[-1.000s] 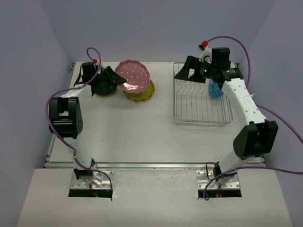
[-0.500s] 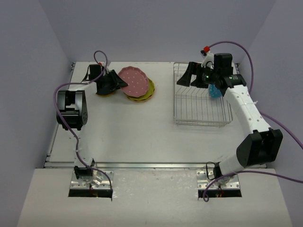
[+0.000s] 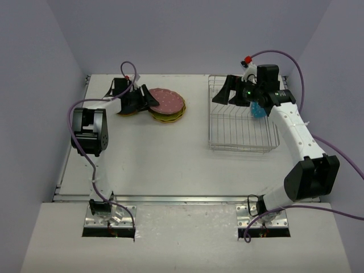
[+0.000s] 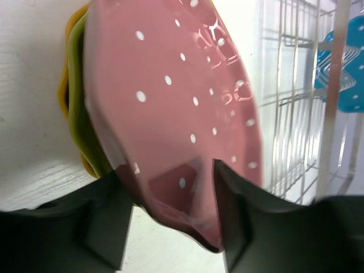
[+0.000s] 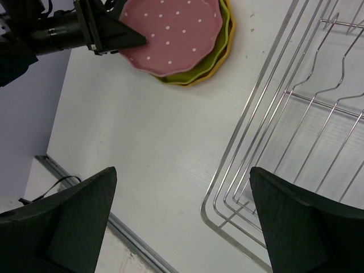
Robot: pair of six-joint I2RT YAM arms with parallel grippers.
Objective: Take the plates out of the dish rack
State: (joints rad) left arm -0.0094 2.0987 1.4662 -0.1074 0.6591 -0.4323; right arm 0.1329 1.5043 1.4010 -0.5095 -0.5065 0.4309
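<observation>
Within left claw (image 4: 169, 170), pink plate (image 4: 170, 85).

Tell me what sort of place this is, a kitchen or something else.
Likely a robot test cell: white table boxed in by plain lavender walls, two cabled white-and-black robot arms bolted at its near edge, plus a silver wire dish rack and stacked dotted plastic plates.

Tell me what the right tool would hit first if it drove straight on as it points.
Most likely bare table, just outside the rack's rim. The right tool is open, and its wrist view shows nothing nearer. Depth is unclear, so the rim could catch it first.
</observation>
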